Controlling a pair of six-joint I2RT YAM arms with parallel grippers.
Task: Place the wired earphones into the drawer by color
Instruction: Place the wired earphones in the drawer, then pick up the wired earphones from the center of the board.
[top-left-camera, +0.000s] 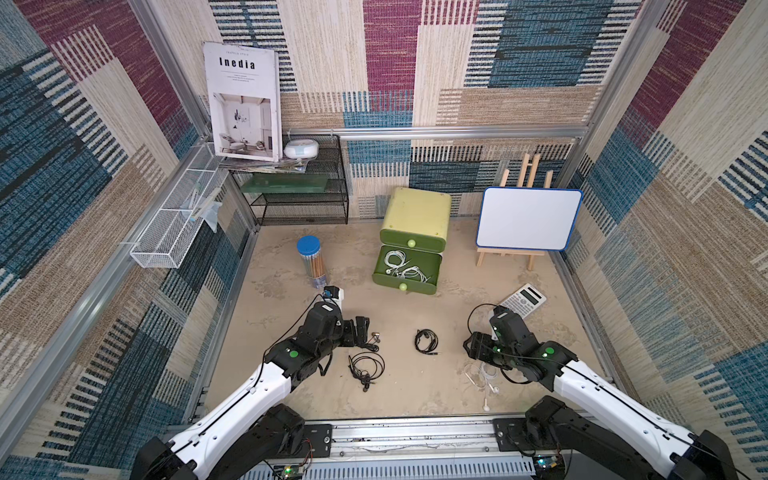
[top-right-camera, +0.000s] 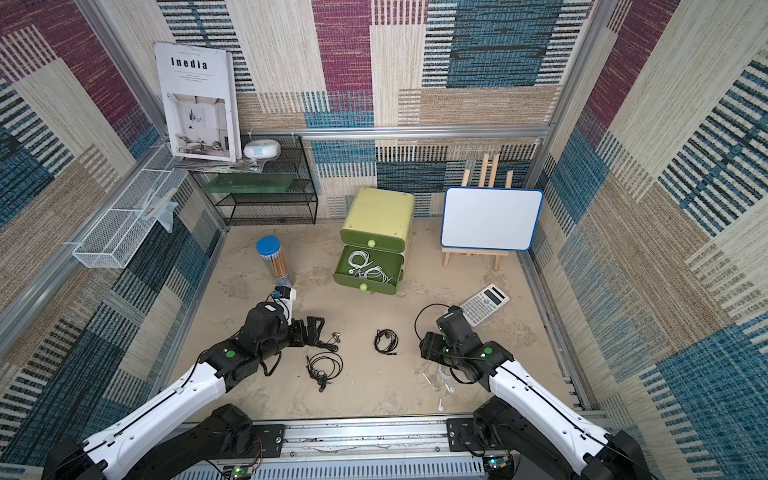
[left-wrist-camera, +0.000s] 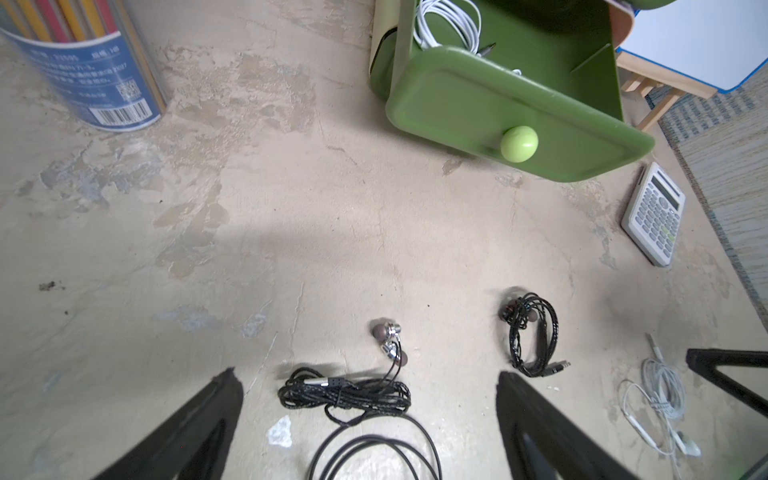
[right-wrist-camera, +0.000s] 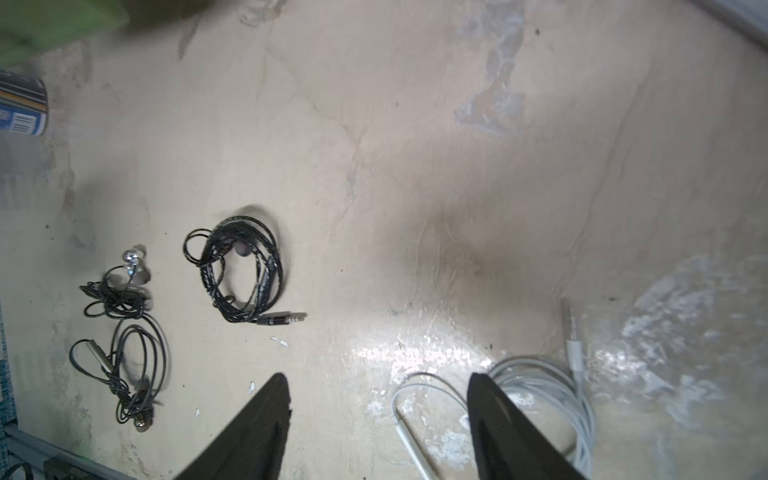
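Overhead, the counter (top-left-camera: 415, 395) was a mottled beige, scuffed with paler patches and boxed in by woven patchwork walls (top-left-camera: 104, 166) of blue, magenta and tan. The green drawer unit (top-left-camera: 415, 208) had its lower drawer (top-left-camera: 419, 289) pulled out, with white wired earphones (top-left-camera: 405, 268) coiled inside. In front of that unit lay three black wired earphones (left-wrist-camera: 345, 397). The left hand (left-wrist-camera: 365, 374) hung over one, jaws wide apart and empty. The right hand (right-wrist-camera: 377, 376), jaws also apart, hovered at a loose white set (right-wrist-camera: 540, 370) farther forward.
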